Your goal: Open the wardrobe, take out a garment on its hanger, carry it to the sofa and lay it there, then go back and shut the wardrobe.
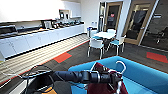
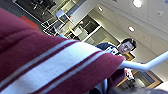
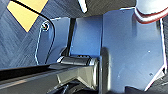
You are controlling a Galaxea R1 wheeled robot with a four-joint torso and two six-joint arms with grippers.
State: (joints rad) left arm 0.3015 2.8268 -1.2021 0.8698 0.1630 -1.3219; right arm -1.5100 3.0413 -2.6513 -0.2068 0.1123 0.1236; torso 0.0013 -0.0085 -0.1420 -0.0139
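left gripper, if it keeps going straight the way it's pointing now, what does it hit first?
Likely the sofa. The left gripper points toward the picture's right, holding the garment on its hanger over the blue seat. Depth is unclear.

Dark red garment (image 1: 101,85) – bright blue sofa (image 1: 145,72)

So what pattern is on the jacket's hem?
Dark red with white stripes on the jacket's hem, clearest in the left wrist view.

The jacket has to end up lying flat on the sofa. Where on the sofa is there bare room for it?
The blue seat of the sofa right of the jacket looks bare, bordered by the curved backrest. The near left part is crowded by the left arm, jacket and hanger.
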